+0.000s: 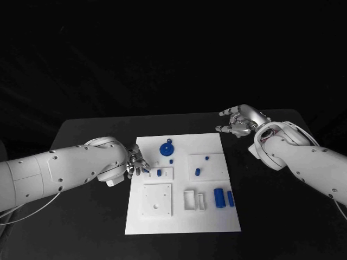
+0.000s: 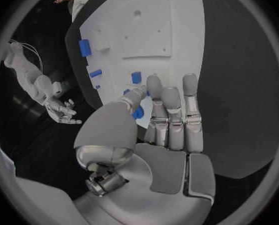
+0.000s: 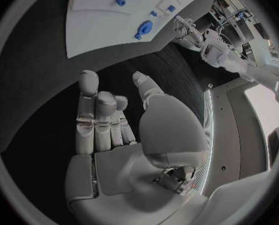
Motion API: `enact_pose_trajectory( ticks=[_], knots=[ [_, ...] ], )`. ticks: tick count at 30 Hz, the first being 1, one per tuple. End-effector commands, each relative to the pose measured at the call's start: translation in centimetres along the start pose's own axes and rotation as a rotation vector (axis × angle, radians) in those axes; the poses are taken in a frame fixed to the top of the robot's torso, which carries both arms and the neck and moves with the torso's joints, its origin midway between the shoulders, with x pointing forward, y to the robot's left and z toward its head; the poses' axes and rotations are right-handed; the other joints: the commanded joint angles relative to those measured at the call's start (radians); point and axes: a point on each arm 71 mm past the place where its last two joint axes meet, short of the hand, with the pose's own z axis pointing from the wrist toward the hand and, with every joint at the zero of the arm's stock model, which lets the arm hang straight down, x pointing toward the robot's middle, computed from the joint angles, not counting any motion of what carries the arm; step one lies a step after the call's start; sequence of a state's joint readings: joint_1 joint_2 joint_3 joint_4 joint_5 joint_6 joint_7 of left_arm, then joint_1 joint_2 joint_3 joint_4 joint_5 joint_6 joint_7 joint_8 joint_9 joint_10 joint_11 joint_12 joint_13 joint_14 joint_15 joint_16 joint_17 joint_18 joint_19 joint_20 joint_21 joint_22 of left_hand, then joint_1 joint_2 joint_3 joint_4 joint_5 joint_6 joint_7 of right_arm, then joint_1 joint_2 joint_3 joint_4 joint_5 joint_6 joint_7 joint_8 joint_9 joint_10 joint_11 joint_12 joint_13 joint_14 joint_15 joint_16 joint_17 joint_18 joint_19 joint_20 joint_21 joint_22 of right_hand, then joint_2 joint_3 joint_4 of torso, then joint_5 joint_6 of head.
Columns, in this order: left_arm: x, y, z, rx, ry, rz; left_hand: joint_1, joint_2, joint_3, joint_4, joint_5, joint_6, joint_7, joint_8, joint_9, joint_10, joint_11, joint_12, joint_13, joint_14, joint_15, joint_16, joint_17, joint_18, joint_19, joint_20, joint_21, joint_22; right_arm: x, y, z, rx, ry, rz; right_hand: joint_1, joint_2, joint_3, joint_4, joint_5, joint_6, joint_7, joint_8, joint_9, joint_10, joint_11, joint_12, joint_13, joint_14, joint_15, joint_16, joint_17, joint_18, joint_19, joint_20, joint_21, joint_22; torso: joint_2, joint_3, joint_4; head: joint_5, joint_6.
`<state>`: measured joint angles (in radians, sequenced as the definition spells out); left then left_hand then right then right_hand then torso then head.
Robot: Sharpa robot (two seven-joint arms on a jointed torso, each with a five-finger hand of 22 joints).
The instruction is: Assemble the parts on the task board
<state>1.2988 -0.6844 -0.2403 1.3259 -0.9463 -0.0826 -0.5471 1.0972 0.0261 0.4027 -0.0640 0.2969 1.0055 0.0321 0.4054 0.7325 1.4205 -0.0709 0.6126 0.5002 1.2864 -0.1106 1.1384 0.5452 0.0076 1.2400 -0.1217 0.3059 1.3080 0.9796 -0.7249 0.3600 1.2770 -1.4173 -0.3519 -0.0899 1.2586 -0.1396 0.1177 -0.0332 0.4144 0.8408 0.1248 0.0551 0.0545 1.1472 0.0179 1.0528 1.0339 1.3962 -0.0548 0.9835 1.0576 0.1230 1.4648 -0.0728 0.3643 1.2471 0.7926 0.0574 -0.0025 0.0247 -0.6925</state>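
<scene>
The white task board lies in the middle of the black table. On it are several blue parts: a round disc with a stub, a short peg, a cylinder and a bar. My left hand is at the board's left edge, fingers curled in toward the thumb. A small blue part shows between its thumb and nearest finger; whether it is pinched or lies beneath is unclear. My right hand hovers past the board's far right corner, fingers partly curled, holding nothing.
A square white insert and a slotted block sit in the near half of the board. Bare black table surrounds the board on all sides. The table's far edge runs just behind my right hand.
</scene>
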Motion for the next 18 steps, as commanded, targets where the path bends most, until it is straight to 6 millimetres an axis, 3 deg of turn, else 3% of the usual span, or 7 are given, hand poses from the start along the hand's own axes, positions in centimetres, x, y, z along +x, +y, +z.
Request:
enact_pose_trajectory(
  ticks=[1, 18],
  knots=[
    [0.2, -0.3, 0.1, 0.006, -0.041, 0.018, -0.002, 0.006, 0.056, -0.051, 0.002, 0.050, -0.041, 0.001, 0.137, 0.008, 0.002, -0.005, 0.001, 0.009, -0.001, -0.006, 0.001, 0.005, 0.008, -0.003, 0.006, 0.018, 0.1, 0.1, 0.0, -0.008, 0.009, -0.006, 0.001, -0.002, 0.005, 0.003, 0.004, 0.002, 0.005, 0.001, 0.002, 0.004, 0.005, 0.006, -0.001, 0.002, 0.007, 0.004, 0.000, 0.020, 0.041, 0.008, 0.002, -0.001, 0.000, 0.0003, -0.0001, -0.002, -0.002],
    [1.4, -0.5, 0.6, 0.017, -0.046, 0.046, -0.003, 0.005, 0.059, -0.048, 0.000, 0.049, -0.041, -0.001, 0.139, 0.011, 0.001, -0.010, 0.002, 0.013, -0.002, -0.012, 0.004, 0.004, 0.009, -0.004, 0.007, 0.017, 0.1, 0.0, 0.0, -0.007, 0.009, -0.006, -0.001, -0.001, 0.005, 0.002, 0.008, 0.002, 0.005, 0.001, 0.002, 0.004, 0.005, 0.006, -0.001, 0.002, 0.007, 0.003, 0.000, 0.020, 0.041, 0.008, 0.002, -0.002, 0.000, 0.0014, -0.0003, -0.005, -0.004]
  ],
)
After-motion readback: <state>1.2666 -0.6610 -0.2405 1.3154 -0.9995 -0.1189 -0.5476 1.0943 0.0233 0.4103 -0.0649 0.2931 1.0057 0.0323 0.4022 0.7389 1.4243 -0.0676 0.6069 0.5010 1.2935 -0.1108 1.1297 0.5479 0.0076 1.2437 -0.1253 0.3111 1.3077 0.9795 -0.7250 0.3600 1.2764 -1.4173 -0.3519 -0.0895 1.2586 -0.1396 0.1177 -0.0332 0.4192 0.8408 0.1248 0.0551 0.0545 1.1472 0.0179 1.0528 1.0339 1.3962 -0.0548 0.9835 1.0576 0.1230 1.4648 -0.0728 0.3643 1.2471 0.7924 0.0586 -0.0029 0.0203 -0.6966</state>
